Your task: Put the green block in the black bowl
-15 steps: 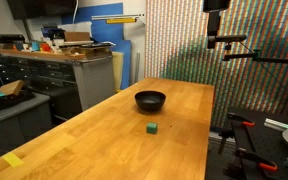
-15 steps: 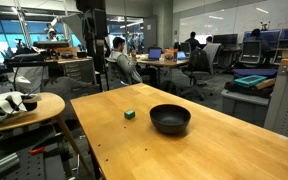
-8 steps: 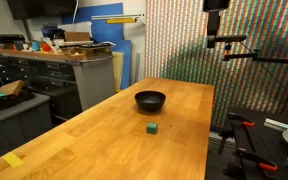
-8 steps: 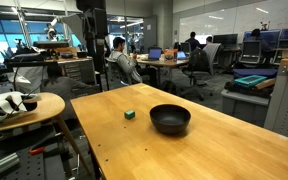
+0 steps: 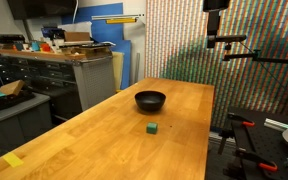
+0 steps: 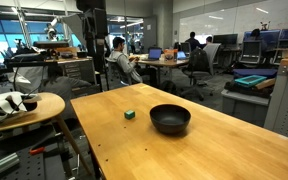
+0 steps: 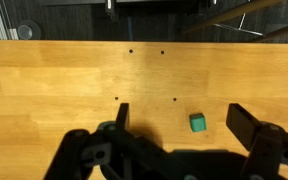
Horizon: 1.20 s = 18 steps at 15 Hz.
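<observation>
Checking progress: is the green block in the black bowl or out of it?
Out. In both exterior views the green block sits on the wooden table, apart from the black bowl.

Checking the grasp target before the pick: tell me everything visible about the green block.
The green block is a tiny, plain, matte green cube sitting flat on the wooden table, touched by nothing else. It lies apart from the black bowl, on bare wood. In the wrist view it shows between the fingers of the open hand, not gripped.
</observation>
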Each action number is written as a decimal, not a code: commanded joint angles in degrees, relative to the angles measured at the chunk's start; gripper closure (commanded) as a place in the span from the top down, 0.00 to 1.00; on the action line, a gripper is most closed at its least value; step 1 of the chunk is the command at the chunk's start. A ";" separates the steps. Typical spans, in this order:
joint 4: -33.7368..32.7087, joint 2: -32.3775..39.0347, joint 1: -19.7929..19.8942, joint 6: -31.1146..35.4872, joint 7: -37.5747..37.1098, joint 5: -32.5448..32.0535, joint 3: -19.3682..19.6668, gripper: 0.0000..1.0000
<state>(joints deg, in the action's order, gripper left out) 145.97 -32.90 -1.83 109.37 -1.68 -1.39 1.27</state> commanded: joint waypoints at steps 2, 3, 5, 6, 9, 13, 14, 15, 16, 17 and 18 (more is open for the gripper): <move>-0.09 0.03 0.72 -0.10 0.32 0.36 -0.65 1.00; -0.38 0.72 0.54 0.56 0.14 0.18 -1.02 1.00; -0.93 1.97 -0.02 1.44 0.15 0.41 -1.60 1.00; -1.04 2.70 -0.26 2.55 -0.04 0.28 -2.17 1.00; -1.22 5.17 -0.94 6.75 -0.15 -0.27 -4.03 1.00; -1.65 9.47 -1.72 12.32 0.10 -1.40 -6.34 1.00; -1.90 10.69 -1.86 13.26 0.24 -1.71 -6.76 1.00; -2.23 12.17 -1.99 14.19 0.48 -2.20 -7.16 1.00; -2.58 13.58 -2.15 14.94 0.76 -2.58 -7.45 1.00; -3.05 15.14 -2.35 15.80 1.13 -2.89 -7.62 1.00; -3.55 16.56 -2.53 16.54 1.32 -3.34 -7.75 1.00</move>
<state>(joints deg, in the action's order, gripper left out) 145.37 -21.15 -3.77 124.02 -1.59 -3.15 -6.12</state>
